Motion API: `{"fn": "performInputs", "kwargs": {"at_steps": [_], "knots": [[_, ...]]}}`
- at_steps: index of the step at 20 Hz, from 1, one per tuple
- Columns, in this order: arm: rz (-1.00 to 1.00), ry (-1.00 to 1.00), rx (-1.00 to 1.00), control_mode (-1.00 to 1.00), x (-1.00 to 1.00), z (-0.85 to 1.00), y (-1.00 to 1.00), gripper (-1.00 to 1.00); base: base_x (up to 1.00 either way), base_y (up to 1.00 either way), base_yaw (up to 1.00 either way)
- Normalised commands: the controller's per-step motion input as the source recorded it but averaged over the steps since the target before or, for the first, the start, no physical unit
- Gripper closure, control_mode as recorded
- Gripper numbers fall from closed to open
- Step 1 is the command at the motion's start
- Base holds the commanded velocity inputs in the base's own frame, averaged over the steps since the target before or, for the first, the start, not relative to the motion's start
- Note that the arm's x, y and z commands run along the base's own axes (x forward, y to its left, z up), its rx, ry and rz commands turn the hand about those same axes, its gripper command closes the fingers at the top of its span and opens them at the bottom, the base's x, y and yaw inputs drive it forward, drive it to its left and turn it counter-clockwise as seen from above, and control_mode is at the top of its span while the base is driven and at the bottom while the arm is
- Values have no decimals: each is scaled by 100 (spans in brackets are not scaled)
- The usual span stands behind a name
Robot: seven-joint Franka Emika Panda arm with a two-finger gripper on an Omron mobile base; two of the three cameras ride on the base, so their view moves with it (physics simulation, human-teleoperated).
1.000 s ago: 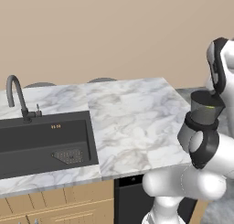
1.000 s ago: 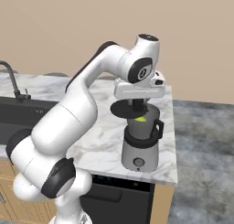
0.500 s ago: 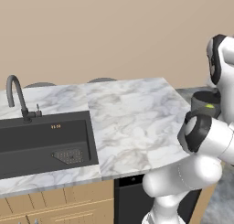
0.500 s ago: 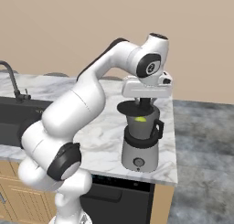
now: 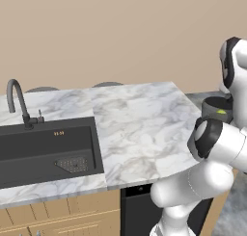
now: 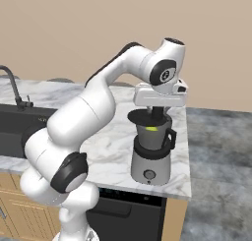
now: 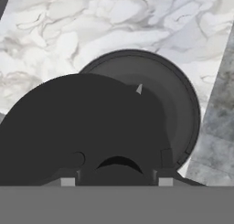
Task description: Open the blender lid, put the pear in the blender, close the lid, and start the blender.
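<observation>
Hovering over the blender point(image 6: 149, 154) at the counter's point(image 5: 140, 124) right end, the gripper point(image 6: 156, 114) is clamped on the blender lid point(image 6: 142, 118), held just above the jar w/ the pear point(image 6: 152, 129) inside. Step in hand: closing. Next, prob.: centre lid, lower, release, then knob.

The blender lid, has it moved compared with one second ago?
Yes. The blender lid, held by the hand, has come down closer to the blender jar.

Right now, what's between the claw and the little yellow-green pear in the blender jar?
The flat round black lid, gripped by the claw, hangs over the dark translucent jar, above the small yellow-green pear. The right base view shows it.
</observation>
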Motion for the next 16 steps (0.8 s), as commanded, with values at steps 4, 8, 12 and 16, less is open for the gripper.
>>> {"fn": "performInputs", "kwargs": {"at_steps": [4, 8, 12, 16], "knots": [[0, -6, 0, -100, -1, -3, 7, 100, 0, 0, 0], [0, -2, 0, -100, 0, -22, 13, 100, 0, 0, 0], [0, 0, 0, -100, -9, -18, 2, 100, 0, 0, 0], [0, -3, 0, -100, -20, -4, -1, 100, 0, 0, 0]]}}
